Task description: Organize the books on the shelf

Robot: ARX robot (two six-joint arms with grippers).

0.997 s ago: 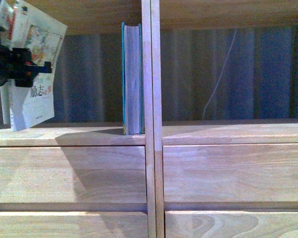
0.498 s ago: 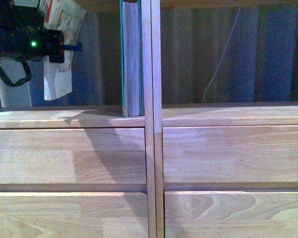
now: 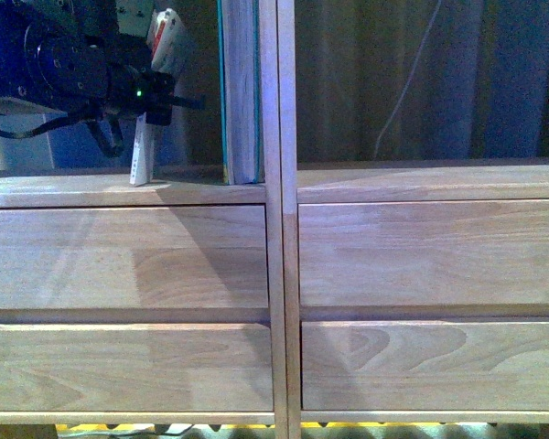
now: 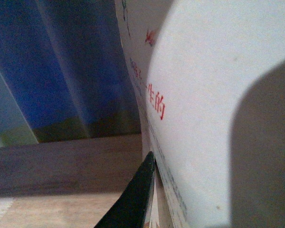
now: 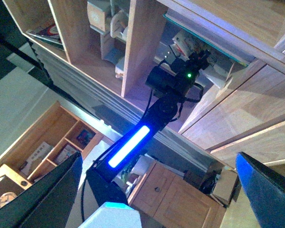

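Observation:
My left gripper (image 3: 165,99) is shut on the thin pale paperback (image 3: 139,157). It holds the book upright and edge-on inside the left compartment of the light-wood shelf (image 3: 91,190), with the book's lower edge at the shelf board. The thick teal book (image 3: 241,91) stands upright against the central divider, a short gap to the right of the paperback. In the left wrist view the paperback's pale cover (image 4: 204,95) fills the frame beside one black finger (image 4: 133,199). My right gripper (image 5: 156,209) is open and empty, away from the shelf, and looks at my left arm (image 5: 133,142).
Four plain drawer fronts (image 3: 421,256) lie below the compartments. The central divider (image 3: 279,183) splits the two columns. A white cable (image 3: 407,82) hangs behind the right compartment (image 3: 421,91). A low wooden cabinet (image 5: 171,194) stands behind the left arm in the right wrist view.
My left gripper has moved right and into the left compartment with the paperback. The book has turned from cover-on to edge-on and come down to the shelf board. The shelf sits higher in view.

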